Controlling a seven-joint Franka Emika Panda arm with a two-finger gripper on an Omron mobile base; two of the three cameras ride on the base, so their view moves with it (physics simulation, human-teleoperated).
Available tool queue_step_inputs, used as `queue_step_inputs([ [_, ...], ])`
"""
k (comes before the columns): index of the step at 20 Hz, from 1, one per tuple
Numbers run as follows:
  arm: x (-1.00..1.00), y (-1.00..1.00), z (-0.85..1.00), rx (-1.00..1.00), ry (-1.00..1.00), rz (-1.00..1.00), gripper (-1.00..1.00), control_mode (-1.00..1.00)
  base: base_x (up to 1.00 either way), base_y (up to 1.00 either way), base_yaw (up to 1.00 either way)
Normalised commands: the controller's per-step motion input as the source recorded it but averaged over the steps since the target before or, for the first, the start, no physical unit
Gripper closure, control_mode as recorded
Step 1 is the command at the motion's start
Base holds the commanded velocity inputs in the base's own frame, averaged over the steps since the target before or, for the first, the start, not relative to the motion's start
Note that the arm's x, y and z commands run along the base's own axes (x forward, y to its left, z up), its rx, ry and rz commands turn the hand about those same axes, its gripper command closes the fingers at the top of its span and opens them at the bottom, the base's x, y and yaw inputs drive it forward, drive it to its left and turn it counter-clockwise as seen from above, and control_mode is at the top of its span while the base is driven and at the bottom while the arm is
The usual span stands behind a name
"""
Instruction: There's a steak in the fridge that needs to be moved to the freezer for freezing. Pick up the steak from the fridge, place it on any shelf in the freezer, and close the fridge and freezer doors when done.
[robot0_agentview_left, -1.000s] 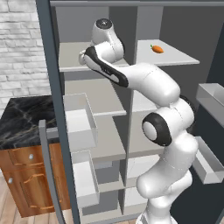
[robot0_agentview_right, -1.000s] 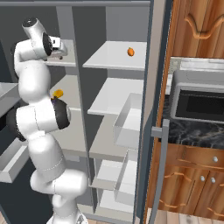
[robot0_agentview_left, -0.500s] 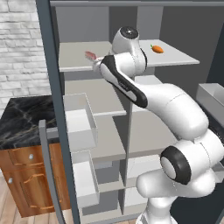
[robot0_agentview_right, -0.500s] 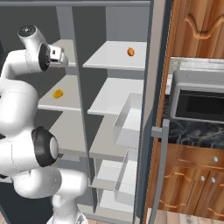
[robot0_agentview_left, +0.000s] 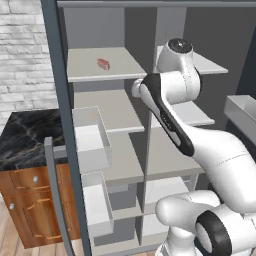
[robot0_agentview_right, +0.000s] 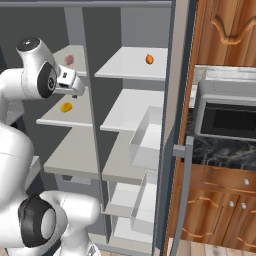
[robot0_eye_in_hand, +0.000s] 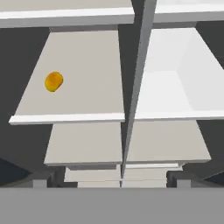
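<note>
- Steak (robot0_agentview_left: 103, 64) lies on the freezer's top shelf (robot0_agentview_left: 85, 74) in the left base view; likely light, soft, slippery, best pinched across its flat sides.
- Right base view: gripper (robot0_agentview_right: 75, 89) empty, jaws apart; fridge (robot0_agentview_right: 135, 110) holds a carrot (robot0_agentview_right: 149, 59).
- Hand view: an orange item (robot0_eye_in_hand: 54, 82) sits on a lower board.

Arm is covering the right part of the fridge (robot0_agentview_left: 210, 115) shelves. Steak (robot0_agentview_right: 69, 60) is showing left of the divider post, near its shelf's (robot0_agentview_right: 75, 52) middle. Gripper (robot0_eye_in_hand: 112, 181) fingertips barely clearing the bottom edge.
</note>
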Motion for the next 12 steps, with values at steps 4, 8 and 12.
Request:
queue_step_inputs([
  [4, -0.91, -0.75, 0.0, 0.0, 0.1, -0.07, -1.0, -1.0, 0.0, 0.0, 0.0],
  [8, -0.86, -0.56, 0.0, 0.0, 0.07, -0.02, -1.0, -1.0, 0.0, 0.0, 0.0],
  [12, -0.67, -0.35, -0.01, 0.0, 0.03, 0.0, -1.0, -1.0, 0.0, 0.0, 0.0],
])
